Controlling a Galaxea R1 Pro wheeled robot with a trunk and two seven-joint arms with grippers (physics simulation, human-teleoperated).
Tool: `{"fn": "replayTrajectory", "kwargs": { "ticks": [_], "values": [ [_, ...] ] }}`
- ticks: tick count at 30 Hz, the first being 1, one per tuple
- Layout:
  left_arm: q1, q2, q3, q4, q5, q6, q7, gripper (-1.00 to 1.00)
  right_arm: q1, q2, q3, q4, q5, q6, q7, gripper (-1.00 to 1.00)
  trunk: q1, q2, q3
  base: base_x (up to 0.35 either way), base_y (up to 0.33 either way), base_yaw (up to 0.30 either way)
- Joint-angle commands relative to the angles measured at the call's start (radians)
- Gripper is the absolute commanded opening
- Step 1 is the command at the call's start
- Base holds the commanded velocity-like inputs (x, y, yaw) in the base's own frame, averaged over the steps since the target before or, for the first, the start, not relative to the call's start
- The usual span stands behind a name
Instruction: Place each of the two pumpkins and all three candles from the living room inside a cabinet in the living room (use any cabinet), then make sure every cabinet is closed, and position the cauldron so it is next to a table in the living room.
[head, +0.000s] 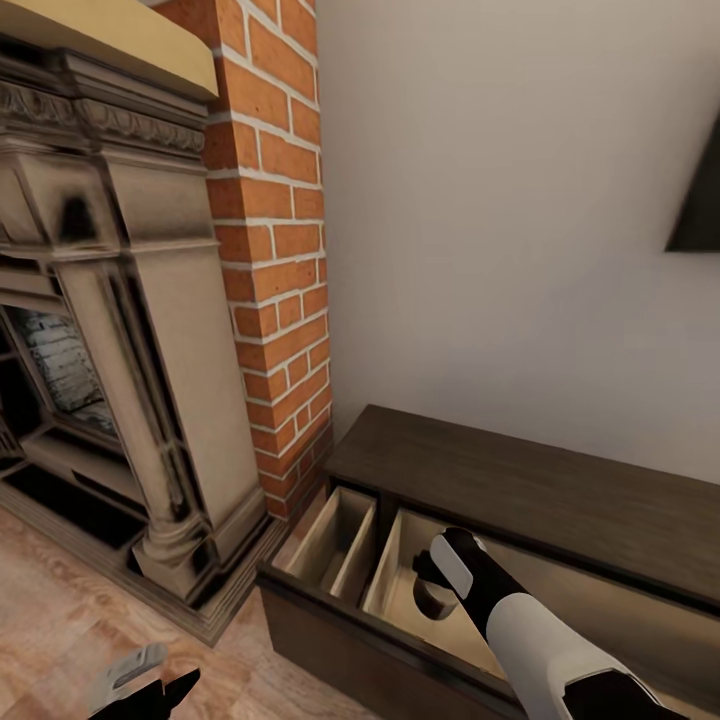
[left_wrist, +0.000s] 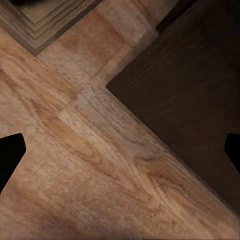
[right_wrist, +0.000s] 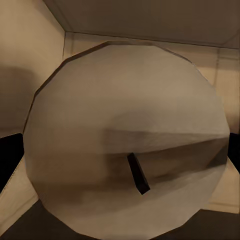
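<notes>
Your left tool (head: 140, 685) hangs low over the plank floor (left_wrist: 100, 165) by the fireplace (head: 120, 330), its fingers spread wide and empty. Right of it, the cabinet (head: 540, 480) has a drawer pulled open, and your right tool (head: 440, 580), reaching down inside, grips a candle (right_wrist: 125, 135) end-on.

No legible text, label, brand, number or sign in any view. Surfaces checked: brick column (head: 275, 230), fireplace surround (head: 120, 300), cabinet (head: 540, 490) top, wall, plank floor (left_wrist: 100, 165), candle (right_wrist: 125, 140) face. All unmarked.
</notes>
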Motion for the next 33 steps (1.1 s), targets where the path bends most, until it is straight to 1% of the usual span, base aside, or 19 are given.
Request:
{"fn": "replayTrajectory", "kwargs": {
  "ticks": [1, 7, 11, 18, 22, 26, 33],
  "values": [
    [0.000, 0.000, 0.002, -0.001, -0.002, 0.005, -0.005, 1.00, -0.001, -0.001, 0.008, -0.001, -0.011, 0.002, -0.009, -1.00, 0.000, 0.000, -0.001, 0.077, 0.012, 0.000],
    [0.000, 0.000, 0.002, -0.001, -0.002, 0.005, -0.008, 1.00, -0.001, -0.001, 0.008, -0.001, -0.011, 0.002, -0.009, -1.00, 0.000, 0.000, -0.001, 0.026, 0.004, 0.000],
    [0.000, 0.000, 0.002, -0.001, -0.002, 0.005, -0.028, 1.00, -0.001, -0.001, 0.008, 0.000, -0.011, 0.002, -0.009, -1.00, 0.000, 0.000, -0.001, 0.004, 0.001, 0.000],
    [0.000, 0.000, 0.002, -0.001, -0.003, 0.004, -0.036, 1.00, -0.001, -0.002, 0.008, 0.005, -0.011, 0.002, -0.008, -1.00, 0.003, -0.002, -0.028, 0.000, 0.000, 0.000],
    [0.000, 0.000, 0.002, -0.001, -0.003, 0.004, -0.037, 1.00, -0.001, -0.002, 0.008, 0.006, -0.011, 0.002, -0.008, -1.00, 0.003, -0.002, -0.028, 0.000, 0.000, 0.000],
    [0.000, 0.000, 0.002, -0.001, -0.003, 0.003, -0.038, 1.00, -0.001, -0.002, 0.008, 0.006, -0.011, 0.002, -0.007, -1.00, 0.005, -0.003, -0.043, 0.000, 0.000, 0.000],
    [0.000, 0.000, 0.002, -0.001, -0.003, 0.003, -0.038, 1.00, -0.001, -0.002, 0.008, 0.006, -0.011, 0.002, -0.007, -1.00, 0.005, -0.003, -0.043, 0.000, 0.000, 0.000]
  ]
}}
